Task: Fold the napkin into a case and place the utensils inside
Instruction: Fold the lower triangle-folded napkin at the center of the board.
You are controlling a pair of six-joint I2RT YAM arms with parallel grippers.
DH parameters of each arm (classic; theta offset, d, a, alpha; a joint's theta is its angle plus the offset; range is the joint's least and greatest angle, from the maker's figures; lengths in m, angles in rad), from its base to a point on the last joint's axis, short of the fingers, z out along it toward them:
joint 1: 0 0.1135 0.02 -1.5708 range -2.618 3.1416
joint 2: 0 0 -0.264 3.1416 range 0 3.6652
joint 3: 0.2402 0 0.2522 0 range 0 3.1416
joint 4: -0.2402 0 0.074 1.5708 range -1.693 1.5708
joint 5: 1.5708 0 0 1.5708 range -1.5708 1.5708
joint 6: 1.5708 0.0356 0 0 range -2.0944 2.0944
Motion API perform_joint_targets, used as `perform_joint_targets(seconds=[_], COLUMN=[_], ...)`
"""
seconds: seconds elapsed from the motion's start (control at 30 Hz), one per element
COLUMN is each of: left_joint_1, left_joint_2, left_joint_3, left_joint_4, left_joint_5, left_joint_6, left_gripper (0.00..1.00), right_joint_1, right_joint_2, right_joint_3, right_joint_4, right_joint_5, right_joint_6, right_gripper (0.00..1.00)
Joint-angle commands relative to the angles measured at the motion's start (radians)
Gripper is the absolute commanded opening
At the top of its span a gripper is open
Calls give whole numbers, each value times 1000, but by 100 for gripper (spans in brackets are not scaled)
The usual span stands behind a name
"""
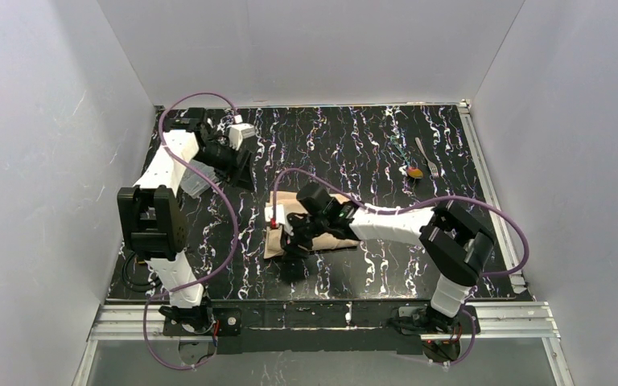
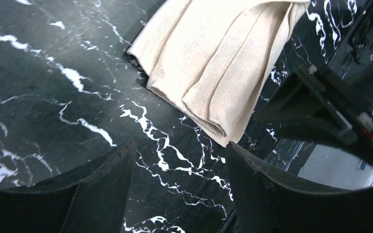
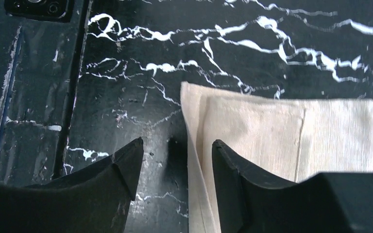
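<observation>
The tan napkin lies folded into a narrow layered case shape mid-table; it also shows in the left wrist view and the right wrist view. My right gripper is open low over its left end. One finger is above the cloth, the other above bare table, with the cloth's edge between them. My left gripper is open and empty, above the table behind and left of the napkin. The silver fork and the orange-bowled spoon lie at the far right, apart from the cloth.
A clear plastic box sits at the left beside my left arm. White walls close in the black marbled table on three sides. A metal rail runs along its right edge.
</observation>
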Motion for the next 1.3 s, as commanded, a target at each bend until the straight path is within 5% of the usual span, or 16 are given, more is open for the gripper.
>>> perform_joint_targets(seconds=[0.0,0.57,0.9,1.27], left_joint_1=[48,132,139,140], left_joint_2=[-19,-75,-89,-101], left_joint_3=[58,60,32,8], left_joint_4=[-64,-30,-33,-42], left_joint_5=[24,-66,-79,-98], left_joint_6=[-81,-138,-115,-70], left_gripper=[66,72,72,72], right_joint_1=[68,140,139,104], right_joint_2=[0,164,175,175], right_joint_3=[40,155,190,197], right_joint_4=[4,-37,-90,-92], right_joint_5=[99,173,167,125], right_joint_6=[-84,-173,-186,-158], right_gripper=[62,61,26,13])
